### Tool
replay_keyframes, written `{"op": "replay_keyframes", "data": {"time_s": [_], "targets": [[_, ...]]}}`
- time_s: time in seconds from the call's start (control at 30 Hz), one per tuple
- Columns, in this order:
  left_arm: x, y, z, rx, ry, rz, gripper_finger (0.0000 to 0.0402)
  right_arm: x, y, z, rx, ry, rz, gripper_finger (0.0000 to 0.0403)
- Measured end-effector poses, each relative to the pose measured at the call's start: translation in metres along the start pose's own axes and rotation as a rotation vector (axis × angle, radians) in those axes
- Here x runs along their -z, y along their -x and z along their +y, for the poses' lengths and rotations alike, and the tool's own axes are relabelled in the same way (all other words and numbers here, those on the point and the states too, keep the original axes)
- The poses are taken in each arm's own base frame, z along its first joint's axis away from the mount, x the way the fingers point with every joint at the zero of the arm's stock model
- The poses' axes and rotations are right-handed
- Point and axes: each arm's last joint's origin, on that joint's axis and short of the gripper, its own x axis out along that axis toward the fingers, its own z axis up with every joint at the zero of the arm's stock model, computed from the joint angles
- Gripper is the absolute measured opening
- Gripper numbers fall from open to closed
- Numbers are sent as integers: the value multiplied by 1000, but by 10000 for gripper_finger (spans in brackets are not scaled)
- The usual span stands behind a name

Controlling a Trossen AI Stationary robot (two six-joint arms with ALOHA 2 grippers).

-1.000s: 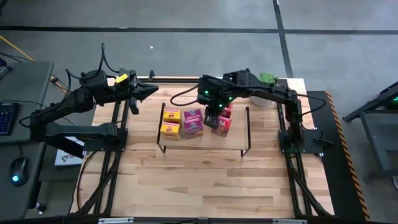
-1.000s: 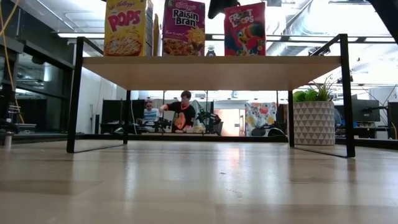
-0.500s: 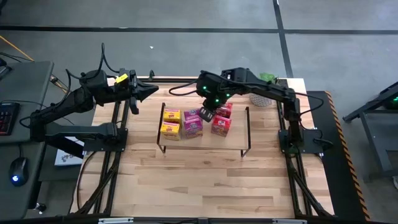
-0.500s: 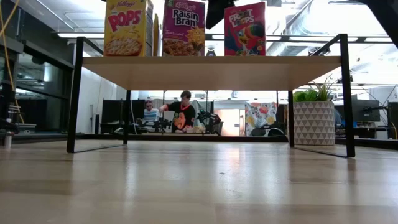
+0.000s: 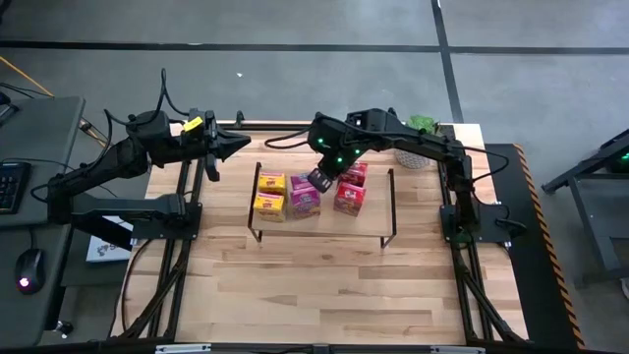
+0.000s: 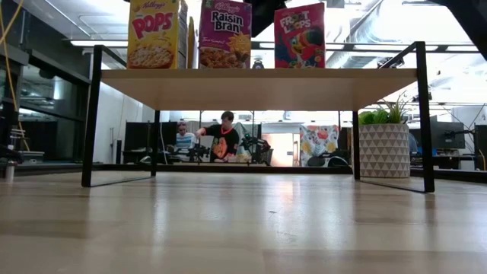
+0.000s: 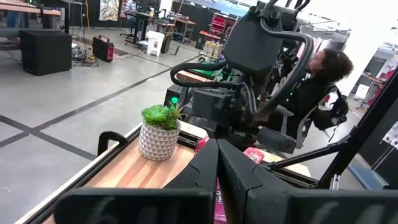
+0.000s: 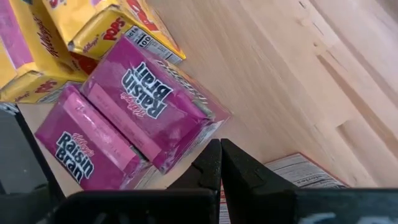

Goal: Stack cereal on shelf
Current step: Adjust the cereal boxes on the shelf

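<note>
Shelf: the shelf (image 5: 378, 228) stands in the middle of the wooden table (image 5: 324, 295). It has a light wood top and thin black legs.
Yellow boxes: the two yellow boxes (image 5: 269, 194) stand on the shelf top, at the end nearest the left arm. One is close behind the other.
Pink boxes: the two pink boxes (image 5: 304, 196) stand on the shelf top, just beside the yellow ones, in the middle of the shelf.
Red boxes: the two red boxes (image 5: 350, 191) stand on the shelf top, at the end nearest the right arm.
Front row: seen from low down, one yellow, one pink and one red box stand upright in a line on the shelf.
Right gripper: the right gripper (image 5: 319, 180) hangs over the shelf, above the gap between the pink and red boxes. Its fingers are pressed together and hold nothing.
Left gripper: the left gripper (image 5: 239, 145) waits off the shelf, past the yellow end, near the back edge of the table. Its fingers are pressed together too, with nothing in them.
Plant: a green plant (image 7: 159, 131) in a white pot sits behind the shelf, by the far corner of the table.
</note>
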Motion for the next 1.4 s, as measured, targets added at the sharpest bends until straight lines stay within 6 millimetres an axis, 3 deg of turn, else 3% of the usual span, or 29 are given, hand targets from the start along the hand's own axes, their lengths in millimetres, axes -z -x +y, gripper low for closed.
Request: {"op": "replay_keyframes", "data": {"time_s": [0.7, 1.4], "targets": [[0, 0, 0, 2, -18, 1, 0, 8, -2, 14, -40, -140, 30, 0], [0, 0, 0, 2, -18, 2, 0, 9, -2, 20, -72, -153, 24, 0]]}}
